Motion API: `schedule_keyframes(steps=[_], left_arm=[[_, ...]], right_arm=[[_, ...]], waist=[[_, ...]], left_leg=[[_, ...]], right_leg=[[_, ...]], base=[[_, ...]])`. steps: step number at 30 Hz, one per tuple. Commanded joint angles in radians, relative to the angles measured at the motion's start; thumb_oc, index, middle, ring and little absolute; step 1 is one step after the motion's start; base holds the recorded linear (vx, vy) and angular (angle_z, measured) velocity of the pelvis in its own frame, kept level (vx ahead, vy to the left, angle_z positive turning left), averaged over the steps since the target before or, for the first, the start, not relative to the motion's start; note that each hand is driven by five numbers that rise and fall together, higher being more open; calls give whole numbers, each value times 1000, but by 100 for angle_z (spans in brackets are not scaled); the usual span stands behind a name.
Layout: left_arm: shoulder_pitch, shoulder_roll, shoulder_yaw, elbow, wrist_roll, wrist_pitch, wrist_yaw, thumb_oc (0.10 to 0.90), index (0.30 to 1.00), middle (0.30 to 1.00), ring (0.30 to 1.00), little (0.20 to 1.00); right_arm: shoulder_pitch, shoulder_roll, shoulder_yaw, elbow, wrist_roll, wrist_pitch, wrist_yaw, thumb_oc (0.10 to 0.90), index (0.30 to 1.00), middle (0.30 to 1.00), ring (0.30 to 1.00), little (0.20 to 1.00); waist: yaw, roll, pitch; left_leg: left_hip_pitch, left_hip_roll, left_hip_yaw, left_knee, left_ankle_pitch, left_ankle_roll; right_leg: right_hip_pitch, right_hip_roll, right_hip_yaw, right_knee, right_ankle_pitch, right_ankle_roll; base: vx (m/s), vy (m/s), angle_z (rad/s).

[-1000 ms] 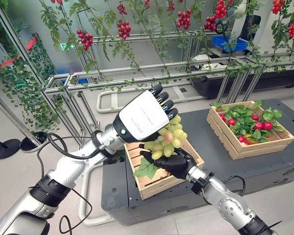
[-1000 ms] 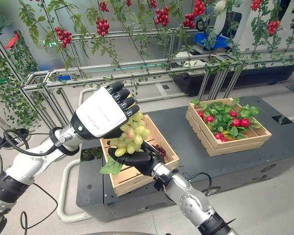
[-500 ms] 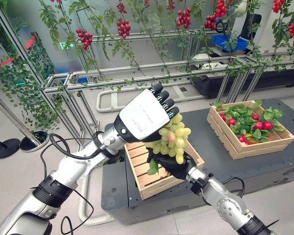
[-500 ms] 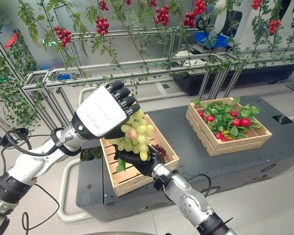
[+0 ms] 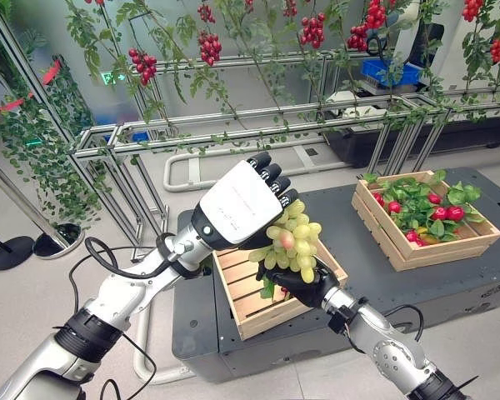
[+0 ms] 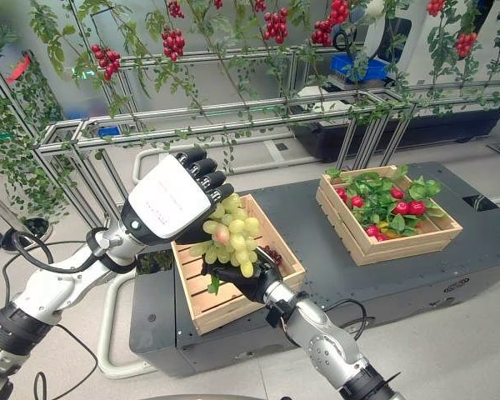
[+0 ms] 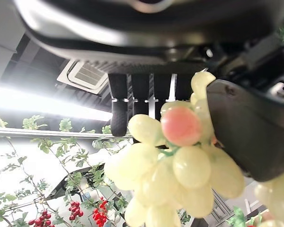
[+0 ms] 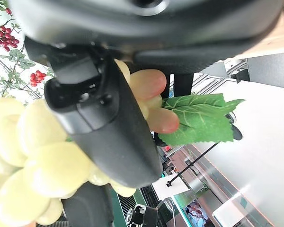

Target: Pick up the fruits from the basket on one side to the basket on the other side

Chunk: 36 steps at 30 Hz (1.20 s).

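Both the left hand [image 5: 243,202] and right hand [image 5: 304,283] have fingers clasped round the grape bunch [image 5: 293,246], held above the near crate [image 5: 246,293] (a few dark fruits remain inside), so carrying it to the far crate [image 5: 400,247] is still undone.

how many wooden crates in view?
2. Near crate sits under the grapes held between both robot hands; far crate, to the right on the same platform, holds red fruit and leaves.
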Motion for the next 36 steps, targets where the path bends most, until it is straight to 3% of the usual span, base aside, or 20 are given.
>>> schedule_keyframes(steps=[1,8,19,25,36], left_arm=[[-71,34,135,29,-83,66,58,400,300,300,300,300],[-63,82,179,23,-45,97,105,400,300,300,300,300],[-30,146,276,-39,16,108,92,400,300,300,300,300],[-39,157,275,-34,9,111,74,400,300,300,300,300],[-108,156,226,16,-11,159,54,400,300,300,300,300]], right_arm=[[-60,32,-140,-108,-5,-136,70,800,900,900,900,900],[-48,-25,-194,-99,-20,-146,68,800,900,900,900,900],[-9,-88,-303,-124,-41,-145,47,800,900,900,900,900],[-14,-84,-329,-143,-34,-142,63,800,900,900,900,900],[-71,-77,-280,-152,-27,-114,135,800,900,900,900,900]], waist=[[3,-36,-50],[-4,-40,-52],[-4,-35,-51],[-6,-30,-50],[-2,-31,-55]], left_leg=[[-12,-11,-2,9,-64,15],[-15,-7,6,9,-62,12],[-10,-7,1,9,-66,14],[-7,-9,-4,9,-65,13],[-4,-8,-12,9,-66,10]], right_leg=[[4,-55,8,2,-7,33],[-4,-53,14,2,-4,35],[0,-55,7,2,-5,38],[6,-56,5,2,-6,36],[13,-56,0,2,-8,35]], base=[[0,0,0],[0,0,0],[0,0,0],[0,0,0],[0,0,0]])
